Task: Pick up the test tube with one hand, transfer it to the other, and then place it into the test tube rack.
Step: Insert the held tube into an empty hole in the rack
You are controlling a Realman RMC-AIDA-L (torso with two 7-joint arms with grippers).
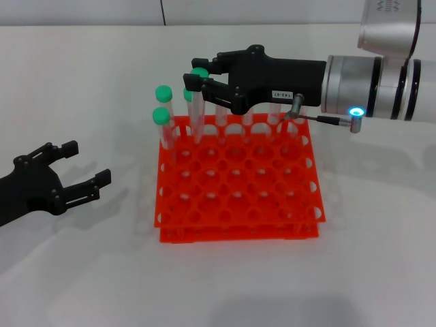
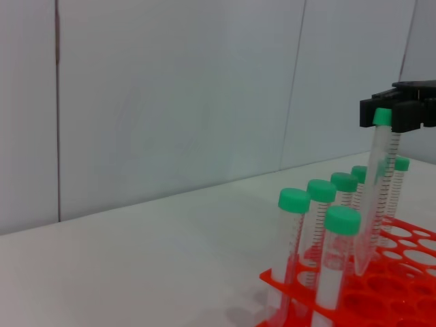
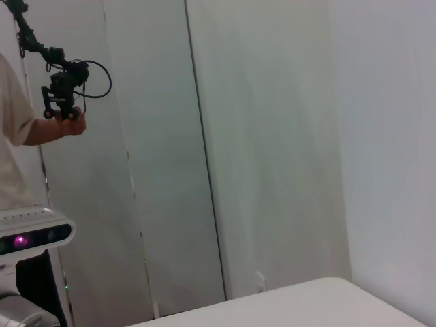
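My label-bearing black right claw (image 1: 193, 80) pinches the slim clear green-capped test tube (image 1: 196, 112) over the bright orange-red gridded rack (image 1: 238, 187) at its twelve-o'clock edge, so I should straighten it before lowering, while my left claw (image 1: 87, 170) hovers spread above the white surface (image 1: 82, 272).

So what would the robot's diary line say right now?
right gripper: shut on tube, lowering into rack | left gripper: open, hovering above table
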